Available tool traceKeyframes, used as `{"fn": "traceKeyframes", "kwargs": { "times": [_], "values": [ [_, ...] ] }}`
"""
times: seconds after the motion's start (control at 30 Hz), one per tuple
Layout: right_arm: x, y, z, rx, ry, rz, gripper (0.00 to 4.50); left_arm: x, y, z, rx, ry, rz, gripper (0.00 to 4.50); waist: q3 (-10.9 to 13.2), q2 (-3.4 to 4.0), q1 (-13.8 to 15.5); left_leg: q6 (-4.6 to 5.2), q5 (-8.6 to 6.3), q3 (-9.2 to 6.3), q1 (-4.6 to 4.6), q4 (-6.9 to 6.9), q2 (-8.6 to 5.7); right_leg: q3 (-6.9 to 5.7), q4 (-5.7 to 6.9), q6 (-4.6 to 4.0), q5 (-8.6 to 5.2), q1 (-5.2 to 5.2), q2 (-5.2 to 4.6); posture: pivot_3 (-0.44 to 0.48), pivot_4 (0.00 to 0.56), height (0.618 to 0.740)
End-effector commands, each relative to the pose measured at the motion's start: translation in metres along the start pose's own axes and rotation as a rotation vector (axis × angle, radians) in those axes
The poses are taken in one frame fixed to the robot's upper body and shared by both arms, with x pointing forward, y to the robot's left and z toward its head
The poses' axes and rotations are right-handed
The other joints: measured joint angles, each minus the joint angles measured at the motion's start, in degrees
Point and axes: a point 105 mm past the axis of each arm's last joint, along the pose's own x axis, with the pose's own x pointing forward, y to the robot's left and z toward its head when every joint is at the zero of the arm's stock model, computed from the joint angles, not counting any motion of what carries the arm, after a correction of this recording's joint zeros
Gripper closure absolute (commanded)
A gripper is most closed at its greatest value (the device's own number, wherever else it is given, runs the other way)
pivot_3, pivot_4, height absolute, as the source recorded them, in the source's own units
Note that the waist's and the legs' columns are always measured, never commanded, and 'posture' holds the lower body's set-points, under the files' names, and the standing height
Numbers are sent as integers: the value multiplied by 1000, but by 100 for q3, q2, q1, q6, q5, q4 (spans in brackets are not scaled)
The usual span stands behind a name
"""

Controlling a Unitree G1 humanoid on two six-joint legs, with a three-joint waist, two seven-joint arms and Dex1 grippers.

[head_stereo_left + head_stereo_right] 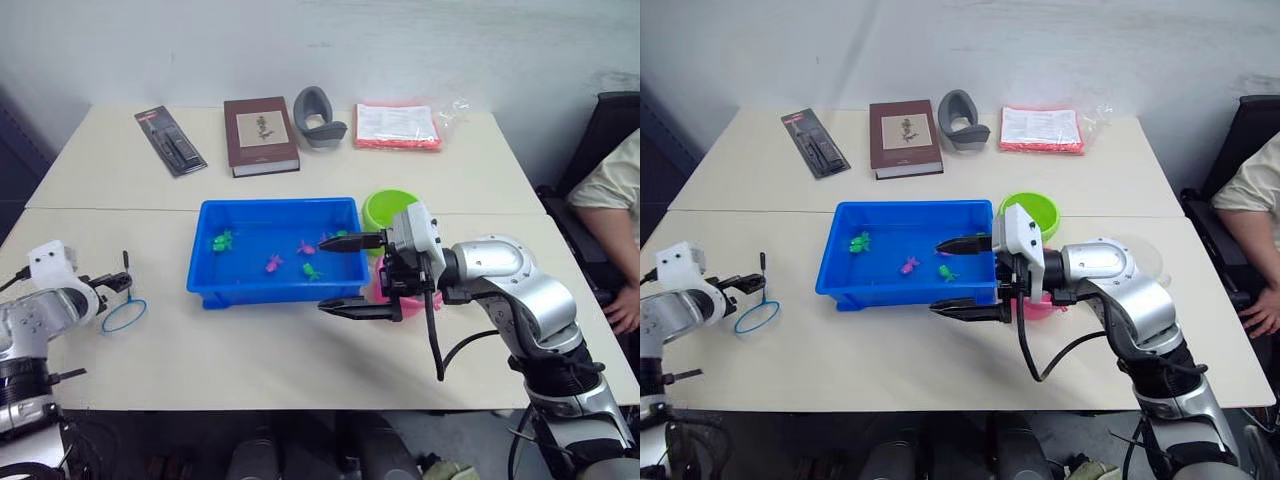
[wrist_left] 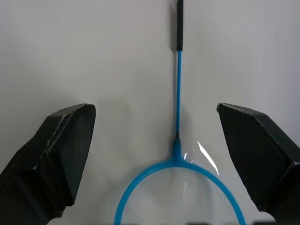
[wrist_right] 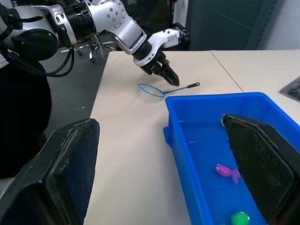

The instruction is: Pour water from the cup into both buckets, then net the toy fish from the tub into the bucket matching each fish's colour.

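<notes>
Table (image 1: 300, 350): two pale beige tops pushed together, seam running across.
Book (image 1: 260, 135): dark brown hardcover, flat, far side of table.
Blister pack (image 1: 170, 141): black card, lying just left of book.
Grey holder (image 1: 318, 118): curved, right of book.
Pink packet (image 1: 398, 126): flat, clear-wrapped, far right.
Person (image 1: 612, 200): seated at right edge, light shirt.

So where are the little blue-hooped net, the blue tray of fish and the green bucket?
Small blue-hooped hand net (image 1: 124, 316): left eye view, on the hoop's rim.
Shallow bright blue plastic tray (image 1: 262, 293): left eye view, on its near wall.
Lime green round plastic bucket (image 1: 1035, 208): right eye view, on its inner wall.
</notes>
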Motion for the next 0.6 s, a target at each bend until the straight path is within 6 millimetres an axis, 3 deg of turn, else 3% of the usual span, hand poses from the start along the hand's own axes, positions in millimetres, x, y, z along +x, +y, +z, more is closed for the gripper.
{"fn": "traceKeyframes", "kwargs": {
  "times": [0.03,0.07,0.17,0.4,0.47,0.6],
  "values": [
    [-5,1,10,-49,-15,-38,46,15,-1,0,7,23,6,0,-1,-1,14,0,0,-2,0,1,-1,-15,-3,0,0,0,0,0,150,740],
    [-6,1,11,-51,-15,-46,46,18,-1,-4,-2,39,10,0,-1,0,19,0,0,-2,1,2,-3,-22,0,0,0,1,-1,0,150,740],
    [-7,0,12,-59,-15,-63,0,26,-6,-6,10,41,-14,697,-4,8,20,1,2,1,7,2,-6,-36,8,1,0,3,-5,0,150,740],
    [-12,1,10,-43,8,-60,0,30,-8,-7,47,32,-53,3794,-5,14,101,11,5,-6,12,2,-12,-47,32,1,0,3,-16,0,150,740],
    [-14,1,9,-40,25,-49,0,27,-8,-3,75,9,-83,4436,-5,14,145,11,5,-5,11,3,-15,-47,31,1,0,3,-20,0,150,740],
    [-24,-5,6,-74,90,-47,0,-9,-17,27,325,-141,-265,4477,-4,15,132,9,4,0,4,3,-14,-60,26,1,0,2,-30,0,150,740]
  ]
}}
